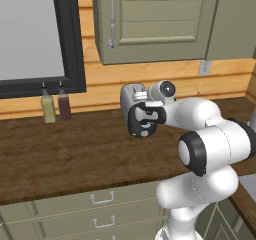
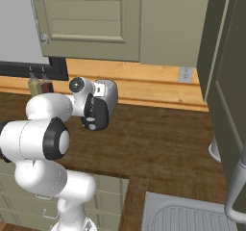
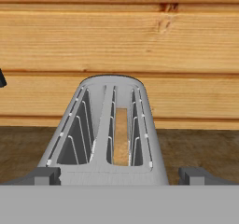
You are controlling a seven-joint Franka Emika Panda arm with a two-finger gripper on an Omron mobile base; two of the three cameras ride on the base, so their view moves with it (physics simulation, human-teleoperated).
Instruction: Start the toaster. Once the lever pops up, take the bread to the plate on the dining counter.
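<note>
- Hand view looks down along the toaster: two slots, with the bread sitting low in the right one and the left one bare.
- Toaster stands on the dark wood surface, near the far plank wall, roughly mid-counter.
- End effector hovers just above the toaster's near end, its fingertips spread wide apart on either side of the body and clamped on nothing.
- From the base views, the black end panel faces the robot; the hand hides most of it, so I cannot tell where the lever sits.
- Progress, as I judge it: early. Starting the toaster looks not yet done; the bread is in its slot and the carry to the plate is all left.
- Two bottles stand at the far left by the window frame, well apart from the toaster.
- Open surface lies left, right and near of the toaster; a sink sits near right, and cabinets hang above, limiting upward room.
</note>
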